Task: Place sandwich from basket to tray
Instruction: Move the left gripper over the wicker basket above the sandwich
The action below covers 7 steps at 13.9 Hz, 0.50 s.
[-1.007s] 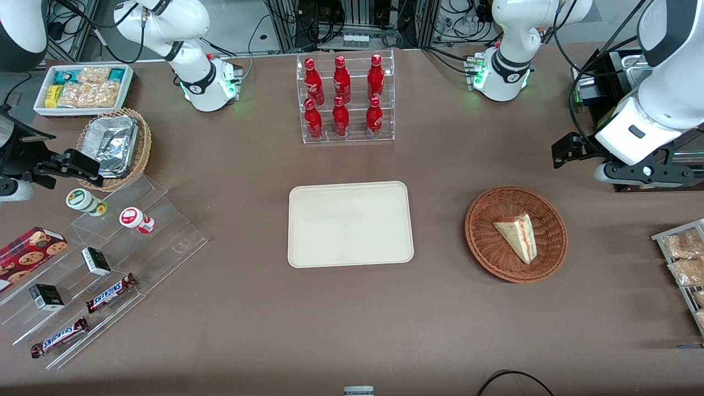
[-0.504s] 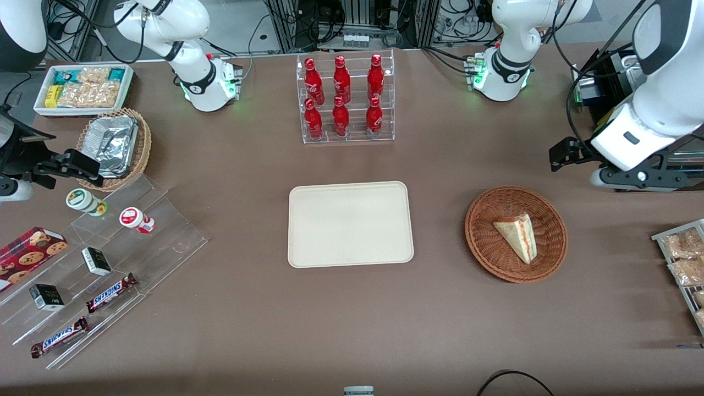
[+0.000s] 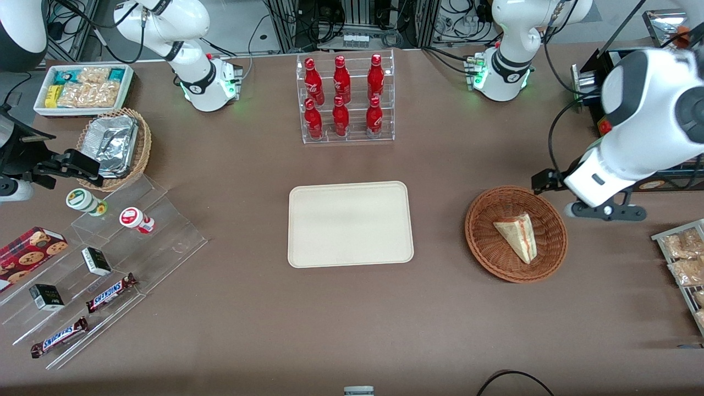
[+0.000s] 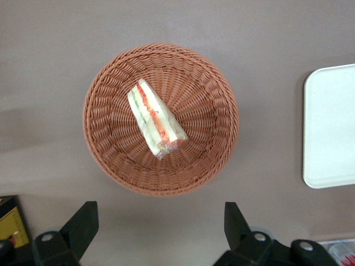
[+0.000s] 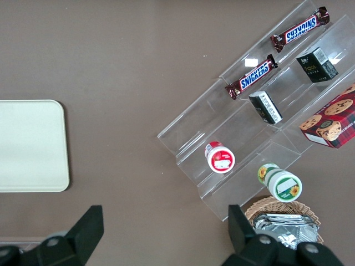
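I see six red bottles (image 3: 342, 96) in a clear acrylic rack (image 3: 347, 138), far from the front camera. Toward the parked arm's end sit a tan wicker basket of foil trays (image 3: 144, 146) and clear acrylic steps (image 3: 176, 242) with Snickers bars (image 3: 110, 292).

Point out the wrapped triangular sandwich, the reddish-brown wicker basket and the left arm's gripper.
wrapped triangular sandwich (image 4: 157, 125), left wrist view, on its filling edge.
reddish-brown wicker basket (image 3: 489, 258), front view, on its woven wall.
left arm's gripper (image 4: 161, 224), left wrist view, open, midway between fingertips, above the table beside the basket.

A robotics lab staged like a snack shop: white Franka arms (image 3: 187, 33) bolted to a brown tabletop (image 3: 352, 319), cable racks (image 3: 352, 22), acrylic displays of cola bottles (image 3: 344, 99) and Snickers bars (image 3: 110, 291).
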{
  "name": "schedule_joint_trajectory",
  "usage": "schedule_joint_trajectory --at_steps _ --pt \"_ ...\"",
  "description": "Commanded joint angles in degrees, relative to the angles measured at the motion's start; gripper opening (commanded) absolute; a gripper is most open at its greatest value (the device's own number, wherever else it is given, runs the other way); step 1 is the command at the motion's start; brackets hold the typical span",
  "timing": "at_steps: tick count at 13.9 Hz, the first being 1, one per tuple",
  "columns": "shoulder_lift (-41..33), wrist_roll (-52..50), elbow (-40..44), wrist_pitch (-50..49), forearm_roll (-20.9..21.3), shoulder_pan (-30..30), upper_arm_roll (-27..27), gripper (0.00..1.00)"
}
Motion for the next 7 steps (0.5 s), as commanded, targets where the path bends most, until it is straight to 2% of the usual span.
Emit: schedule_joint_trajectory --at_steps 1,7 --pt "-0.19 1.01 -6.07 7.34 -0.32 0.34 -0.01 1.00" --pt "2.19 1.01 -17.59 24.93 -0.32 0.43 0.07 1.00"
